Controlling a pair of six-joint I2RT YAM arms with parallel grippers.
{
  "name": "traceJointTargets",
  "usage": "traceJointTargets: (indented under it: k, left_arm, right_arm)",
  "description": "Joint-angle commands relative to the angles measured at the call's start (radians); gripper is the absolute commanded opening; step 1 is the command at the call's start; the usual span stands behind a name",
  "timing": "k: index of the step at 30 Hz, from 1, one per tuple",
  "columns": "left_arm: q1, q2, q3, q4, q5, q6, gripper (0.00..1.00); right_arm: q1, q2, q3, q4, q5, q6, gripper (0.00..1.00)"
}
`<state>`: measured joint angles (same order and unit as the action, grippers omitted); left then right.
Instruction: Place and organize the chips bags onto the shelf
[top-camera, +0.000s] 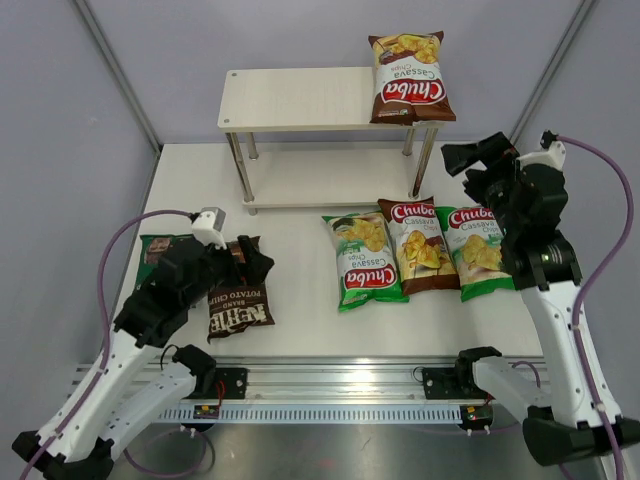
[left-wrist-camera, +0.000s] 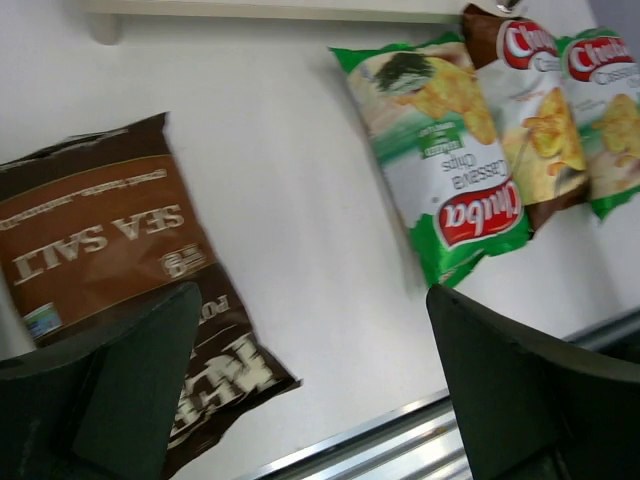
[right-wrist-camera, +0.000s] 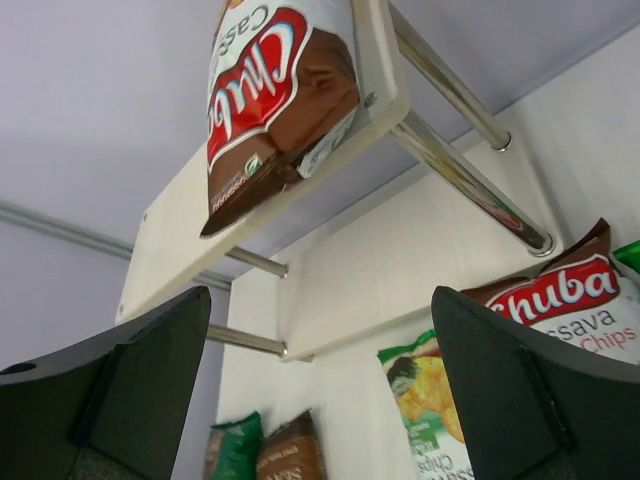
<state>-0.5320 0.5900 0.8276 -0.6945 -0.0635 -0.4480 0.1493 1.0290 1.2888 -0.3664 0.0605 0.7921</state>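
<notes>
Six chip bags (top-camera: 365, 262): one on shelf (top-camera: 290, 98) top, five on surface (top-camera: 300, 310), lengthwise roughly front-to-back; left end effector (left-wrist-camera: 312, 295), right end effector (right-wrist-camera: 322, 295) open.

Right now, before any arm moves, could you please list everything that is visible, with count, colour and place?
shelf: one, cream boards, silver legs, far side of the table.
shelved Chuba bag: one, brown, right end of the top board, overhanging its edge.
green Chuba bags: two, flat on the table, right half.
middle Chuba bag: one, brown, between the green ones.
Kettle bag: one, dark brown, table's left half.
dark green bag: one, partly hidden by the left arm.
table: one, white.
left gripper: black, open, above the Kettle bag.
right gripper: black, open, beside the shelf's right end.
</notes>
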Motion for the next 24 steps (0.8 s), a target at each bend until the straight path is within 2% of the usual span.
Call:
traceJointTargets:
  k: [1,2,4,8,11,13,15,19,24]
  left_arm:
    - [-0.005,0.094,-0.048,0.257,0.235,-0.133,0.99]
    - [-0.008,0.128,-0.059,0.371,0.317,-0.162,0.99]
    - [-0.026,0.264,-0.056,0.461,0.372,-0.240,0.99]
    - [-0.169,0.506,0.080,0.567,0.309,-0.291,0.99]
    - [-0.247,0.680,0.190,0.647,0.291,-0.317,0.99]
    - [-0.276,0.822,0.258,0.655,0.277,-0.322,0.99]
    - [-0.310,0.918,0.367,0.652,0.275,-0.330,0.99]
    - [-0.355,1.160,0.546,0.639,0.284,-0.356,0.99]
    - [-0.370,1.356,0.758,0.550,0.291,-0.382,0.93]
  right_arm:
    - [-0.004,-0.130,-0.095,-0.049,-0.083,-0.172,0.99]
    - [-0.004,-0.157,-0.111,-0.072,-0.100,-0.194,0.99]
    - [-0.004,-0.224,-0.138,-0.147,-0.160,-0.241,0.99]
    - [-0.004,-0.355,-0.216,-0.264,-0.202,-0.258,1.00]
    - [-0.004,-0.493,-0.331,-0.244,-0.250,-0.191,1.00]
    - [-0.004,-0.556,-0.402,-0.214,-0.293,-0.163,0.99]
    - [-0.004,-0.618,-0.416,-0.235,-0.274,-0.128,1.00]
    - [-0.004,-0.675,-0.395,-0.295,-0.246,-0.123,0.99]
    - [-0.004,-0.705,-0.358,-0.333,-0.252,-0.131,0.99]
